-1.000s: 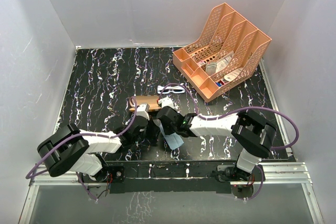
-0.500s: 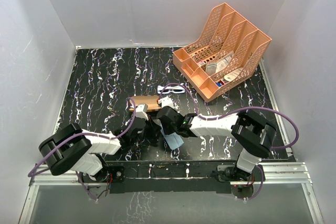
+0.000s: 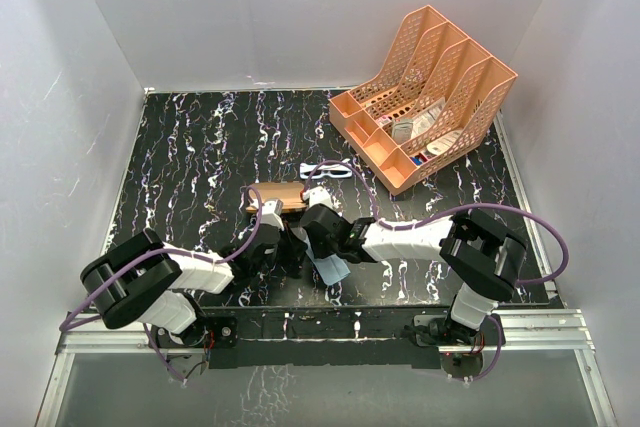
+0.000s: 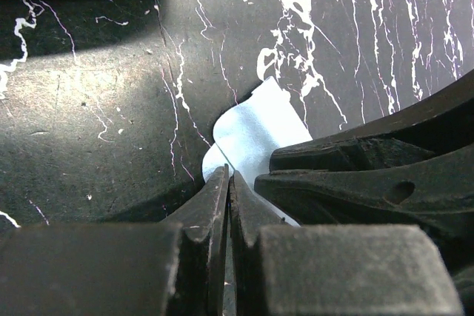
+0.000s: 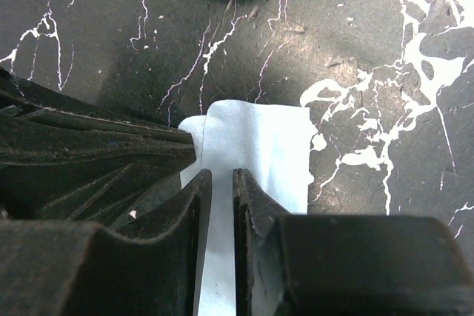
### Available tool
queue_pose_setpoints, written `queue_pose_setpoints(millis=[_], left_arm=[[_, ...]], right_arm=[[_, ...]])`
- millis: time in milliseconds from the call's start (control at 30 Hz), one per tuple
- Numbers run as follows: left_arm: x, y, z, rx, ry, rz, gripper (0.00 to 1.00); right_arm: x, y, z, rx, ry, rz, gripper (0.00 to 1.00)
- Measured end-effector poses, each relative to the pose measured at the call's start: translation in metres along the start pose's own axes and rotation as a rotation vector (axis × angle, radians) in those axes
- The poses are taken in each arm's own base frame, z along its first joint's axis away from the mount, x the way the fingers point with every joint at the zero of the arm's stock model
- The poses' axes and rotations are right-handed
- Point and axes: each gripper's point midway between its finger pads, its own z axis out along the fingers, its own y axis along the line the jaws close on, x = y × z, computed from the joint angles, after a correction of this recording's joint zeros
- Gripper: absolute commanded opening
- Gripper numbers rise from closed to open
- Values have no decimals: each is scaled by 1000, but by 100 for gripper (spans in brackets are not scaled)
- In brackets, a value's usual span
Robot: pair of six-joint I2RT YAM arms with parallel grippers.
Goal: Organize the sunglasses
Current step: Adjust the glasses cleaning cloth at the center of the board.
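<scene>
- Black tabletop [image 3: 190, 147], veined in white like marble, looks hard and matt. Plain pale walls box it in, and a peach latticed plastic organizer [image 3: 400, 175] stands at the far right.
- The sunglasses [image 3: 327, 171] lie flat on the table beyond both my grippers. They sit between the far right end of the plaid case [image 3: 275, 195] and the organizer's front, touching neither as far as I can tell.
- I judge them very light, and stiff but easily bent. The frame is thin and white, the lenses small and bluish (slick, and likely to smear or scratch under a pad).
- I would take them gently across the bridge or the top bar of the frame, keeping off the lenses. A thing that slight may skate on this hard top if nudged.
- Whether the temples are folded is too small to tell.
- The case is an oblong with rounded ends in brown woven plaid, and it looks firm.
- The light blue cloth [image 4: 252, 131] is thin and limp and lies flat on the table just under my fingers.
- My left gripper [image 4: 224, 181] has its jaws pressed together at the cloth's edge and appears to nip it.
- My right gripper [image 5: 222, 183] hangs over the same cloth with its fingers a narrow slit apart. Blue shows through the slit, and I see nothing clamped.
</scene>
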Motion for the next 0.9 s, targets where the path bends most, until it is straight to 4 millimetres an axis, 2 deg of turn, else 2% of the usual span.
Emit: queue_pose_setpoints(millis=[500,900], left_arm=[[0,0,1,-12,3,-15,0],[0,1,1,-17,7,-17,0]], right_arm=[[3,3,0,-20,12,-4,19],[5,6,1,-18,9,-18,15]])
